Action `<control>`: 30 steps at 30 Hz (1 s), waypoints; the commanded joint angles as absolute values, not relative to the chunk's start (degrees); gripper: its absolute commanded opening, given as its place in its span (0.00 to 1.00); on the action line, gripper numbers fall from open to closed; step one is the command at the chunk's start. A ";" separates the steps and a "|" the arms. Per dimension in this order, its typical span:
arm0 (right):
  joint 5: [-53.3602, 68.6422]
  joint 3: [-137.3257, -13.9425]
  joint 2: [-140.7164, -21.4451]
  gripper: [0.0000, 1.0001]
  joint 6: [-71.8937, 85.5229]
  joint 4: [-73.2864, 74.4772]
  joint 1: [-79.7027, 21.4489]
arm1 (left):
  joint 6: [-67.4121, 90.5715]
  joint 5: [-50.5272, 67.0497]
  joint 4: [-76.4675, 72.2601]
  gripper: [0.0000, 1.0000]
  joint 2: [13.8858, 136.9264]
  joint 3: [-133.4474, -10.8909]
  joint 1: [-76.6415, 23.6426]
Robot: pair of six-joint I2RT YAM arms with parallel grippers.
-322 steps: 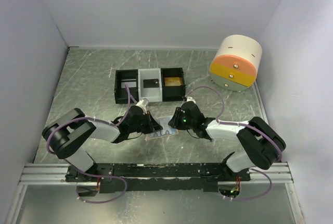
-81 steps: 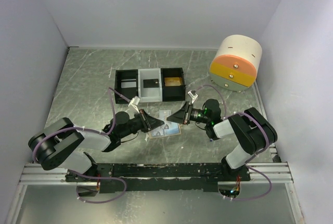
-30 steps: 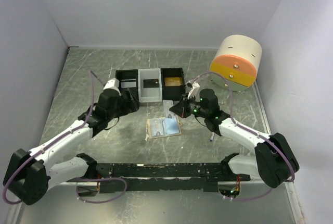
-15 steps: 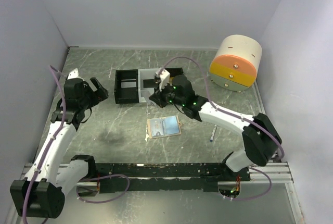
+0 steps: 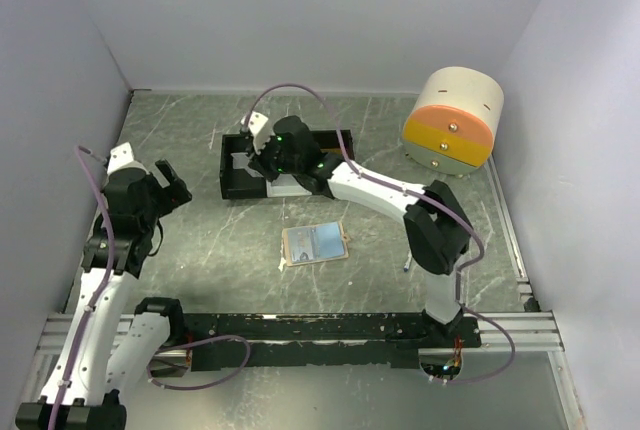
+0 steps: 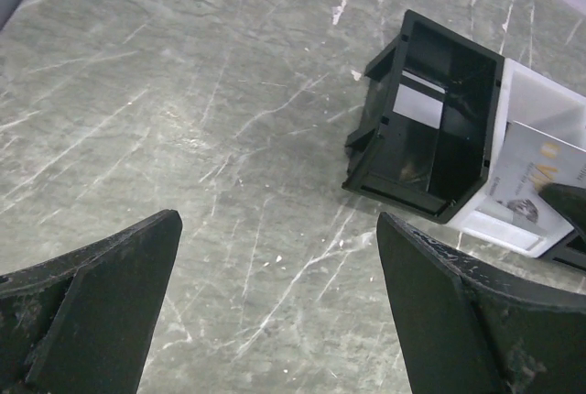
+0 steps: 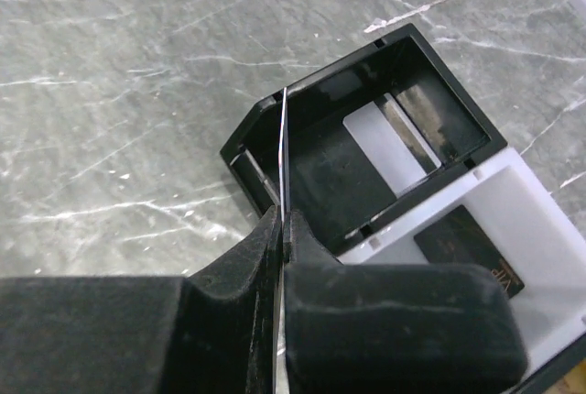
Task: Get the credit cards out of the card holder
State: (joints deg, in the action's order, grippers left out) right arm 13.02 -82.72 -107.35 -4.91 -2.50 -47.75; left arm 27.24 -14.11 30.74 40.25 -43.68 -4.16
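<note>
The tan card holder (image 5: 315, 244) lies open and flat on the table in front of the tray, its pale blue inside facing up; no gripper is near it. My right gripper (image 5: 262, 157) (image 7: 284, 220) is shut on a silver credit card (image 7: 283, 137), held edge-on over the near wall of the tray's black left compartment (image 7: 366, 156). The left wrist view shows that card's face (image 6: 536, 169) beside the compartment. My left gripper (image 5: 172, 182) (image 6: 277, 229) hangs open and empty over bare table, left of the tray.
The three-compartment tray (image 5: 228, 182) holds a pale card (image 7: 385, 142) in the left compartment and a dark card (image 7: 467, 252) in the white middle one. A round cream, orange and yellow drawer box (image 5: 455, 120) stands back right. A small thin stick (image 5: 407, 265) lies right of the card holder.
My right arm has swung left from above the card holder to the tray's left compartment, carrying the card. My left arm has drawn back from the card holder to the left side.
</note>
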 commanded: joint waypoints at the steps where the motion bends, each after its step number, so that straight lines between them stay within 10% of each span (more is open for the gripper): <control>1: 8.40 -90.73 -112.92 0.00 -11.26 3.68 -48.98 | 27.03 -18.44 32.76 1.00 38.05 -44.46 -3.69; 30: -12.40 -116.63 -138.77 0.00 -42.36 9.67 -52.66 | 26.56 -15.93 30.47 0.99 34.56 -43.33 -3.60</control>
